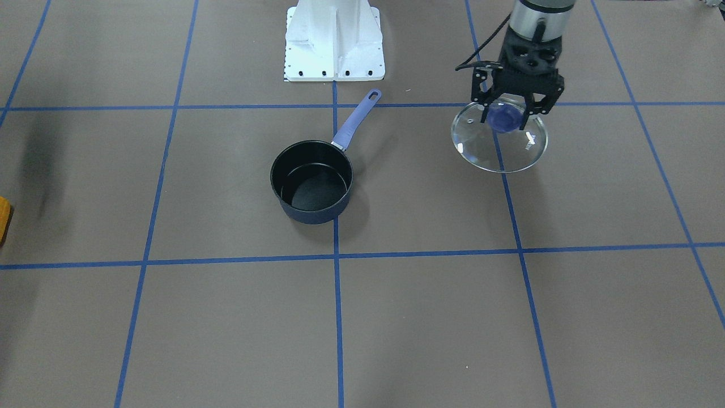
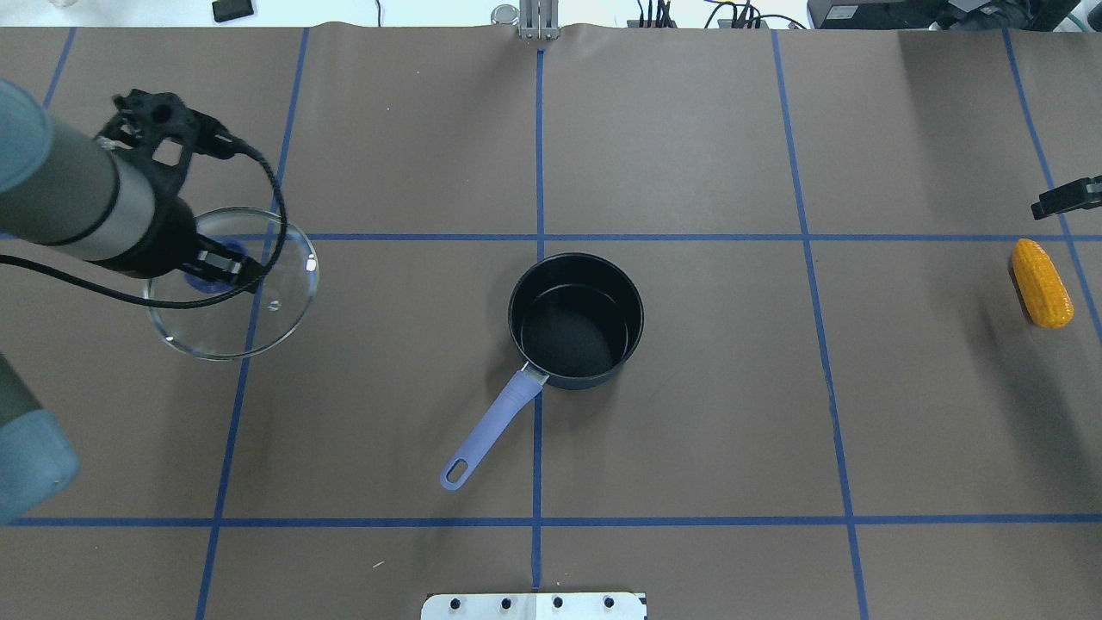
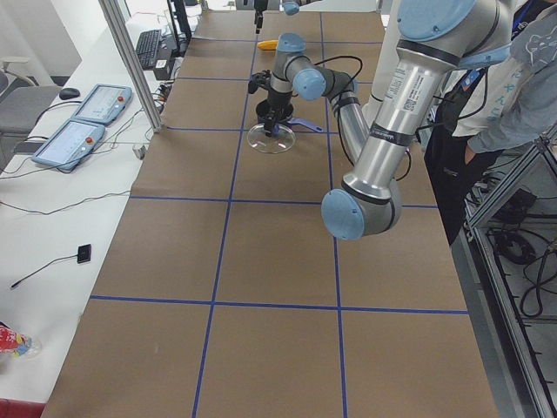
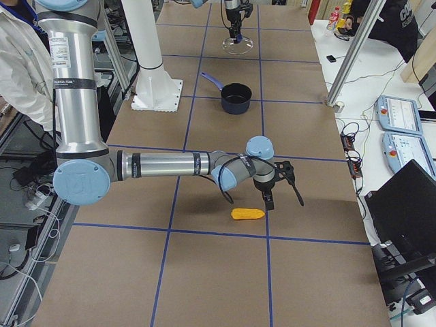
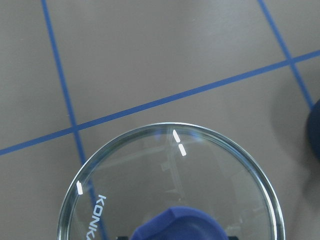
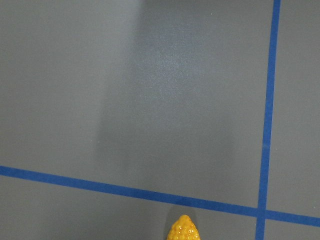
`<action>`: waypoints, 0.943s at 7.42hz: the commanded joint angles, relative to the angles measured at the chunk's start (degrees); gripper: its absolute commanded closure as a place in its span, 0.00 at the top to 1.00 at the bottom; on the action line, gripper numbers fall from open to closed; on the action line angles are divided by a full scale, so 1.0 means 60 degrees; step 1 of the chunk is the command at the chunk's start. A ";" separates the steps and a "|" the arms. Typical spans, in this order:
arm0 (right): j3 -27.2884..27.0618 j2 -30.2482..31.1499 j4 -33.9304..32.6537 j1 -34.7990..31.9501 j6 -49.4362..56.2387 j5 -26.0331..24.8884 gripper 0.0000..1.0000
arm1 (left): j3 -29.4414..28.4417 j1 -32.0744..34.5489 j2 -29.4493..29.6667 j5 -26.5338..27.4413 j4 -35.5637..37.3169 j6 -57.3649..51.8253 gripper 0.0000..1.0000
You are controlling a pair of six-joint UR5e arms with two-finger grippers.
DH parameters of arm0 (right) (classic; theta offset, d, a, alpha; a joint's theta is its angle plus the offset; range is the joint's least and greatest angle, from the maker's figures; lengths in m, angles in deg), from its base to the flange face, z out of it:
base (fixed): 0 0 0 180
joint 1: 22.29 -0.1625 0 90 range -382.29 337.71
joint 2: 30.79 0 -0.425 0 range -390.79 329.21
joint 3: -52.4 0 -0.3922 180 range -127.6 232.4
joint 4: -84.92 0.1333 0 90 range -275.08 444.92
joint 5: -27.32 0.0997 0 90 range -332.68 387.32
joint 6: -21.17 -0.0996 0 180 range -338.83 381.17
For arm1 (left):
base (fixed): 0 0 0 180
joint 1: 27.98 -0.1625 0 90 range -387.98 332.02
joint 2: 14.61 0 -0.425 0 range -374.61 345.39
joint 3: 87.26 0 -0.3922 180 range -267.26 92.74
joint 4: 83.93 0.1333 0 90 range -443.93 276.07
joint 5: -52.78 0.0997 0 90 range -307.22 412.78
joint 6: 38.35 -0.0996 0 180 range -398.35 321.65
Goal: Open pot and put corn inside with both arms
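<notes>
Glass lid fills the lower half of the left wrist view, its blue knob at the bottom edge and part of a printed brand name showing on the glass. Left claw is clamped on that knob, one finger on either side. The lid hangs well above the surface. The lid is on the robot's left side, well apart from the pot, which stands uncovered near the middle of the brown surface, its black interior bare. Its lavender handle points back toward the white mounting base.

Corn lies on its side far out at the robot's right end, well apart from the pot. Right claw hangs just beside and above the cob, apart from it — whether its fingers are spread or together I cannot tell. From the right wrist view only the cob's tip shows, at the bottom edge. Blue tape lines divide the surface into squares, and the cob lies close beside one of them.
</notes>
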 commanded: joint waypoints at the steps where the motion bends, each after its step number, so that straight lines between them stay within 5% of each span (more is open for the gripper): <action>1: 0.0000 0.0005 0.0000 0.0000 0.0012 0.0000 1.00 | -0.0032 0.1002 -0.2517 -0.0755 -0.1955 -0.1902 0.13; 3: 0.0000 0.0005 0.0015 0.0000 0.0027 0.0000 1.00 | -0.1300 0.1211 -0.3929 -0.1153 -0.4515 -0.2406 0.14; 5: -0.0014 0.0005 0.0015 0.0000 0.0027 0.0000 1.00 | -0.4399 0.1167 -0.4125 -0.1168 -0.8834 -0.2276 0.14; 7: -0.0029 0.0005 0.0015 0.0000 0.0041 -0.0014 1.00 | -0.4795 0.1167 -0.4096 -0.1168 -0.9160 -0.2246 0.16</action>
